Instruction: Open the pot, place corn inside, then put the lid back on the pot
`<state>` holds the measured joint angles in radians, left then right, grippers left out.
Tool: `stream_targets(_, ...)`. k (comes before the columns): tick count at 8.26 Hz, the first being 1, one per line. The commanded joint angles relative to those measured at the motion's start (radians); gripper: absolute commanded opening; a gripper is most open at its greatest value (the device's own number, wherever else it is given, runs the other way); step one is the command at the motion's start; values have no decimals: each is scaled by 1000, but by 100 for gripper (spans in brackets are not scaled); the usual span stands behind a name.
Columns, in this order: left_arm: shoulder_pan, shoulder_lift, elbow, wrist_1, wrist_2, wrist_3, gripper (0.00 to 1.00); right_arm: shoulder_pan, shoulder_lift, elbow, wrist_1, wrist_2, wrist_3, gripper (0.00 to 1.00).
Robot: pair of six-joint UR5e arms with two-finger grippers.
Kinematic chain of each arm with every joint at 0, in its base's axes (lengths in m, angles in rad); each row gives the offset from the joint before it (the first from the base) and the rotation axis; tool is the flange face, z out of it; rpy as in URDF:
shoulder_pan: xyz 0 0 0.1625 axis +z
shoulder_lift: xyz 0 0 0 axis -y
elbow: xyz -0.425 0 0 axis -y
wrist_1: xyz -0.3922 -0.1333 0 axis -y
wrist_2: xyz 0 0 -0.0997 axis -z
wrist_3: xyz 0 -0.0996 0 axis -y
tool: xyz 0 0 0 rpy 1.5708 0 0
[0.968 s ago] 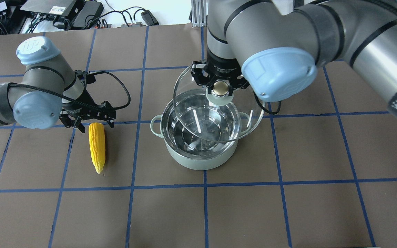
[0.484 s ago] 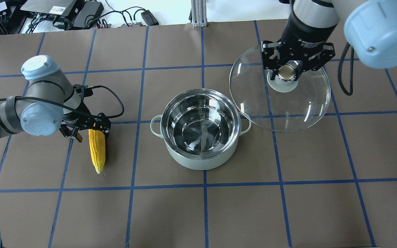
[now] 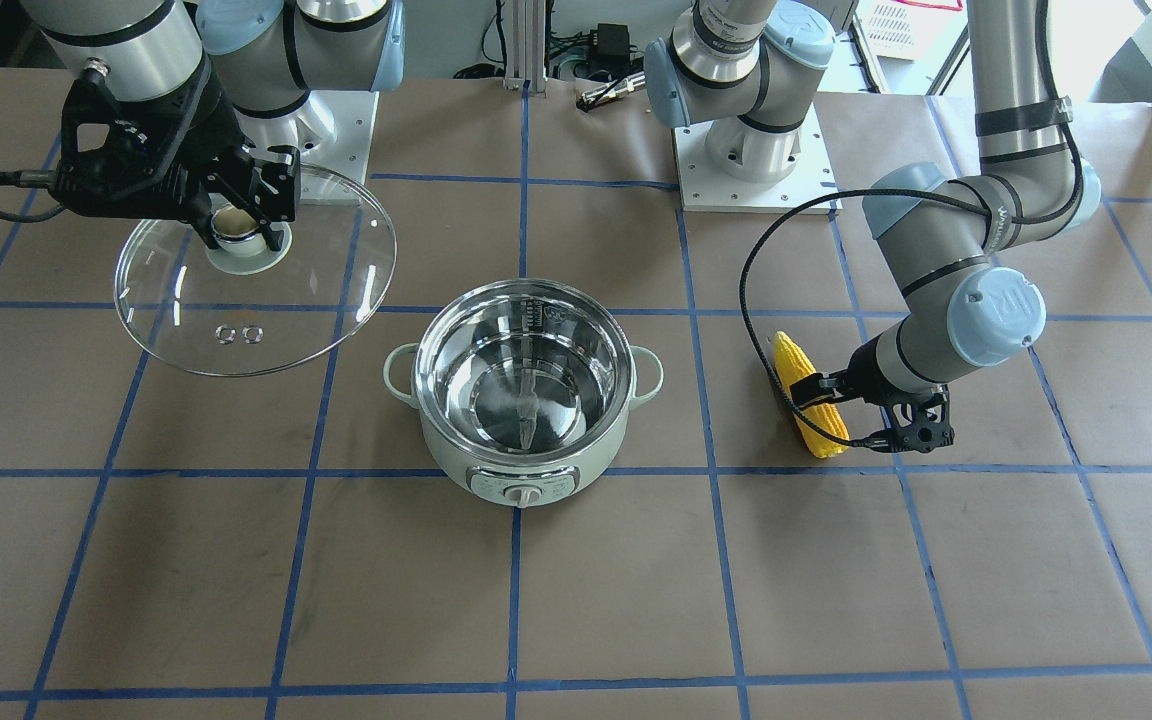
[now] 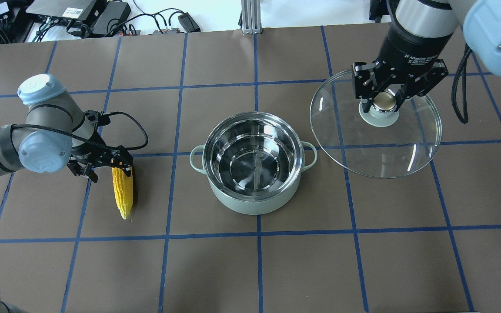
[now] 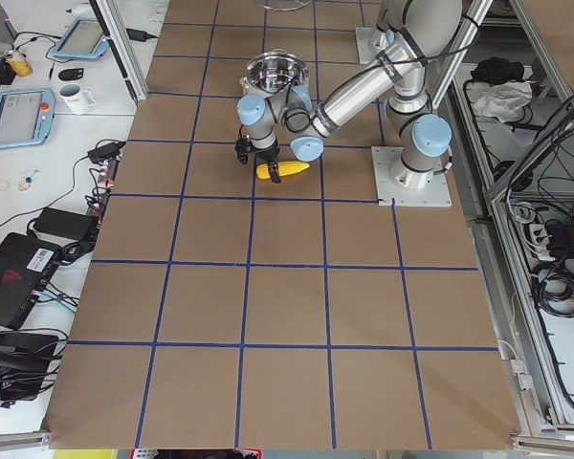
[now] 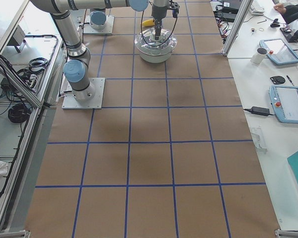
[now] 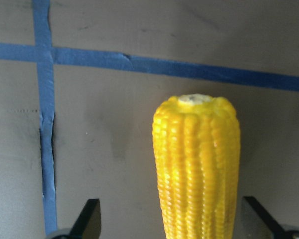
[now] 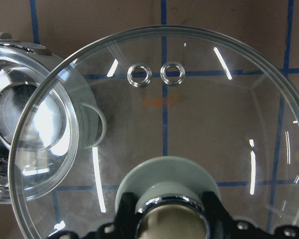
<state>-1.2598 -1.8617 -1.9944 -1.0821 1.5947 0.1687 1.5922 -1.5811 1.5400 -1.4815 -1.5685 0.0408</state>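
Fingers (image 7: 89, 221) of left gripper (image 4: 109, 169) spread, corn (image 7: 197, 169) between; gaps seen only from wrist. Right gripper (image 4: 385, 102) clamped on lid (image 4: 376, 152) knob.

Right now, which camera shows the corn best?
The left wrist view: the corn is large in the frame, its kernels and stub end clear. Overhead and front-facing show it small; side views, a yellow speck; right wrist, nothing.
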Motion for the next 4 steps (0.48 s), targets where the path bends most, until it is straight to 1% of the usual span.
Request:
stream_targets(1,0,-5,2,1,-2,-8,100,0,-3,0,23,-28,-7,49)
stream_targets(4,0,-8,3,25,-13,-14,99,0,0,0,26,-30,-7,49)
